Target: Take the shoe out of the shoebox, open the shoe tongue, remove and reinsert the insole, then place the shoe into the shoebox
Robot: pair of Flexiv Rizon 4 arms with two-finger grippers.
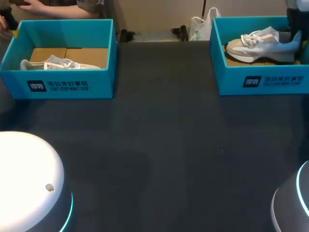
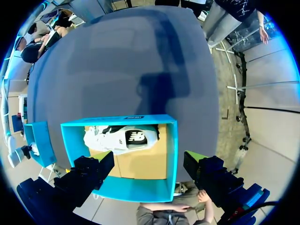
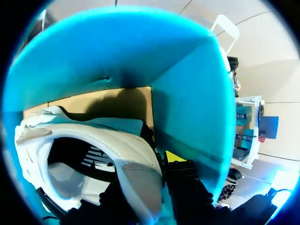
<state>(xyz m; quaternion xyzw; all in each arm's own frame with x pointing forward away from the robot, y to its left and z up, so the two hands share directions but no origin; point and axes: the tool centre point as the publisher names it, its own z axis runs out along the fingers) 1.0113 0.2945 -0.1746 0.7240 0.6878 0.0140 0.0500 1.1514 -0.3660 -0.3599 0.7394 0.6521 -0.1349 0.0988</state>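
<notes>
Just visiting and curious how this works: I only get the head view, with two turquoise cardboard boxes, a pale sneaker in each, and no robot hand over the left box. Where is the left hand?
Observer: The left gripper hangs above the left turquoise cardboard shoebox, fingers wide open, holding nothing.
Operator: And the white lace-up sneaker in it?
Observer: It stands on its sole along the wall nearest the table's middle, dark logo facing up.
Operator: And the right hand?
Observer: The right gripper is low inside the right turquoise shoebox, at the grey-and-white sneaker's heel, beside the box wall; it has closed on the heel.
</notes>
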